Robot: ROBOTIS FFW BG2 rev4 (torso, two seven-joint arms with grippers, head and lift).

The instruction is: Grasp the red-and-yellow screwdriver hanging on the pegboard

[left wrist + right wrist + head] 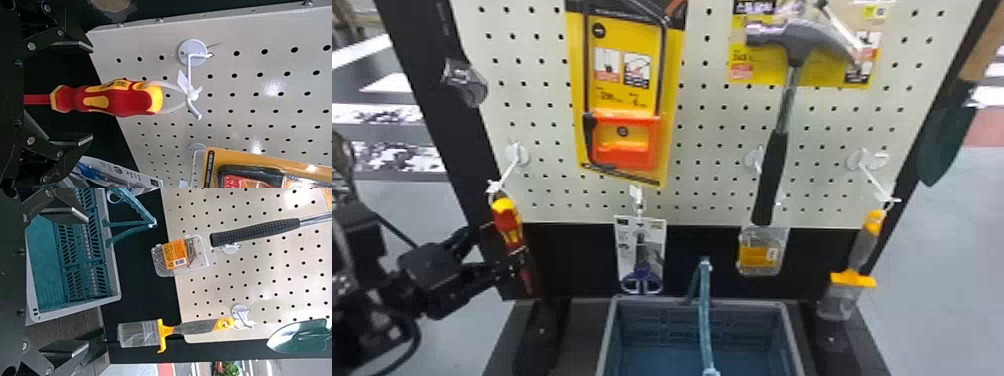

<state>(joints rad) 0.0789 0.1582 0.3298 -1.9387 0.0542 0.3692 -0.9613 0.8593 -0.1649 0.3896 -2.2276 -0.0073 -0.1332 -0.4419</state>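
Left gripper (92, 93) at the screwdriver (133, 100), fingers wide, one to each side, with a gap showing between each finger and the tool. Shaft and lower handle lie between the fingers; the handle's butt is beyond the fingertips. Above the gripper, a pale loop (168, 85) ties the butt to the hook (189, 70) on the pegboard (242, 41), so the tool is hanging, not held. Right gripper (88, 282) also wide, nothing gripped, crate (78, 308) beyond it. Progress, my reading: reach and straddling look mostly done, grasp not made. Left to do: perhaps a small centring, then close until both fingers bear on the handle. Closing off-centre could swing the tool on its loop.
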